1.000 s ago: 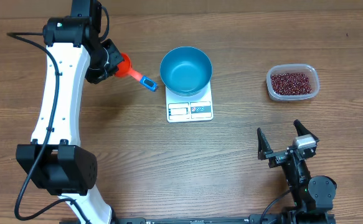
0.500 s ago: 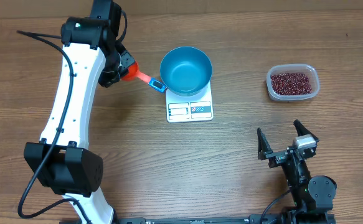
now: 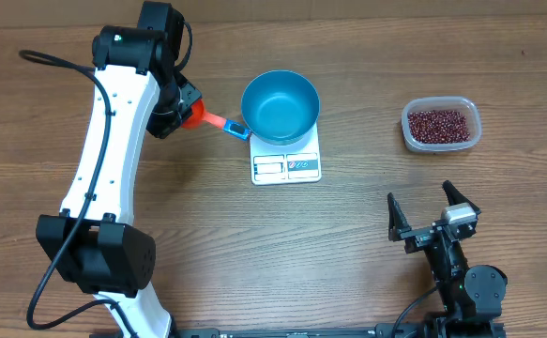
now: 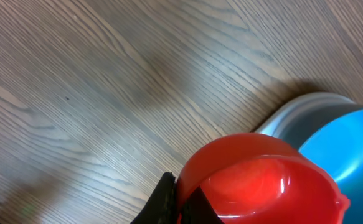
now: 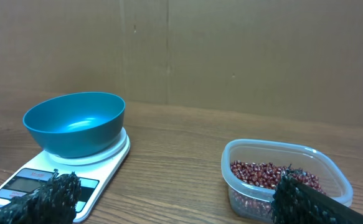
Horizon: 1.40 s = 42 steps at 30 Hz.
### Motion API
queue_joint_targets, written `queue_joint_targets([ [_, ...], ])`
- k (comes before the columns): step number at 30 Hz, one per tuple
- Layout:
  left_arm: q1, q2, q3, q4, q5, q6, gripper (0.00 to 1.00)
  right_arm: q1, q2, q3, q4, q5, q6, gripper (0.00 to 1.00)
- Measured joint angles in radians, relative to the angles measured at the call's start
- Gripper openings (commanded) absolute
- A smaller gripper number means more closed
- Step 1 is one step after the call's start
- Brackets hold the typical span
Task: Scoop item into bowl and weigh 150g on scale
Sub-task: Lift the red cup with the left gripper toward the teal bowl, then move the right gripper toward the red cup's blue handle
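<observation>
**Fig. Left arm carrying the scoop toward the bowl.** In the last second the left pincer (image 3: 177, 109), clamped tight on the red scoop (image 3: 212, 118), has shifted only slightly, staying close beside the bowl (image 3: 281, 106). Over the last half of that second it has barely moved. The scoop's blue end now lies at the bowl's near rim; whether it touches cannot be told from overhead.

*Axis.* The scoop's long axis runs straight out from the left pincer, slanted across the table (image 3: 348, 272). The rounded red cup sits at the jaws and the blue end points away from them, toward the bowl.

*Task things.* The bowl stands on the scale (image 3: 286, 167), just to the right of the left pincer, and is empty. The beans (image 3: 439, 125) lie heaped in a clear tub (image 3: 442, 99), beyond the bowl from the left pincer and well ahead of the right pincer (image 3: 419, 193). The right pincer rests idle, jaws spread wide and holding nothing.

*Reading.* No beans show on the scoop or in the bowl, so scooping has likely not begun. The shift probably marks the start of a carry past the bowl toward the tub.
</observation>
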Motion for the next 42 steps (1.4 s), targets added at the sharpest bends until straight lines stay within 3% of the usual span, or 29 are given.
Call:
queue_joint_targets([
  [12, 0.000, 0.000, 0.000, 0.000, 0.151, -0.019, 0.04, 0.000, 0.000, 0.000, 0.007, -0.002, 0.003, 1.00],
  [22, -0.017, 0.000, 0.000, 0.000, 0.185, -0.021, 0.04, 0.000, 0.000, 0.000, 0.050, -0.177, 0.253, 1.00],
  [30, -0.039, 0.000, 0.000, -0.001, 0.188, -0.023, 0.04, 0.000, 0.018, 0.153, -0.112, -0.236, 0.342, 1.00],
  [42, -0.039, 0.000, 0.000, -0.005, 0.189, -0.023, 0.04, 0.000, 0.425, 0.515, -0.318, -0.346, 0.363, 1.00],
])
